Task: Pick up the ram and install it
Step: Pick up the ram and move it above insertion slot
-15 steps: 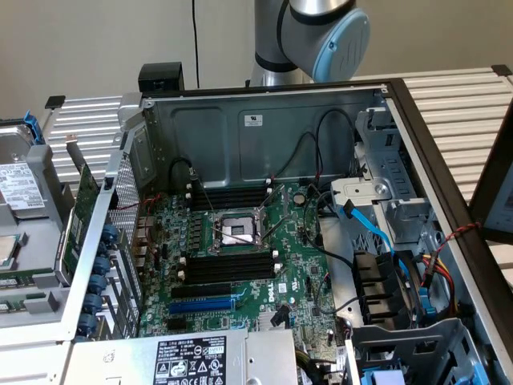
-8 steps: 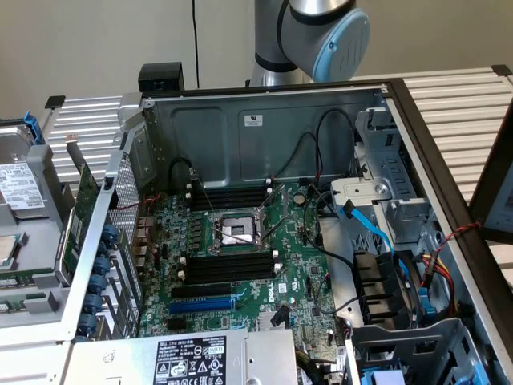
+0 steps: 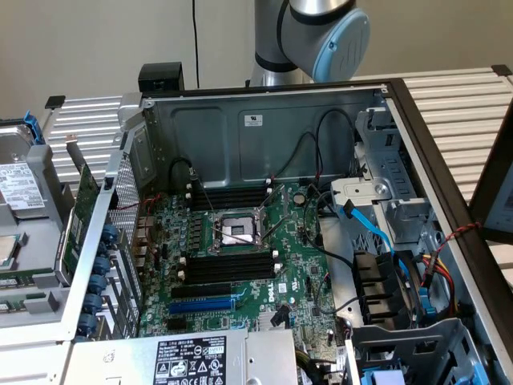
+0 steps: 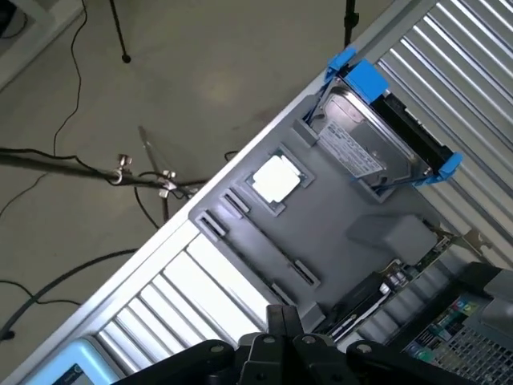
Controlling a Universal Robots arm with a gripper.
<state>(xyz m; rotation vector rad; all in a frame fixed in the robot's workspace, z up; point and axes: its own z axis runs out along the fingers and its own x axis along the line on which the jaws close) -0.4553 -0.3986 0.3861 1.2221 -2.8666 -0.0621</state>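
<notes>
- Fingers (image 4: 275, 322) are seen pressed together at the tip of the gripper (image 4: 283, 321), with nothing pinched between them.
- High over the grey tray (image 4: 345, 204) the gripper is held, well apart from everything on it.
- Over on that tray the ram (image 3: 28, 279) is spotted as a thin green strip, outside the computer case (image 3: 264, 120), at about eight o'clock from the CPU socket (image 3: 238, 231) in the exterior view.
- Black memory slots (image 3: 228, 269) are found at six o'clock of the socket, with more at twelve o'clock.
- Also laid out on the tray are a hard drive (image 4: 365, 136) in a blue bracket (image 4: 361, 76) and a pale square chip (image 4: 276, 178).
- Behind the case, at twelve o'clock, the arm (image 3: 321, 32) is seen.
</notes>
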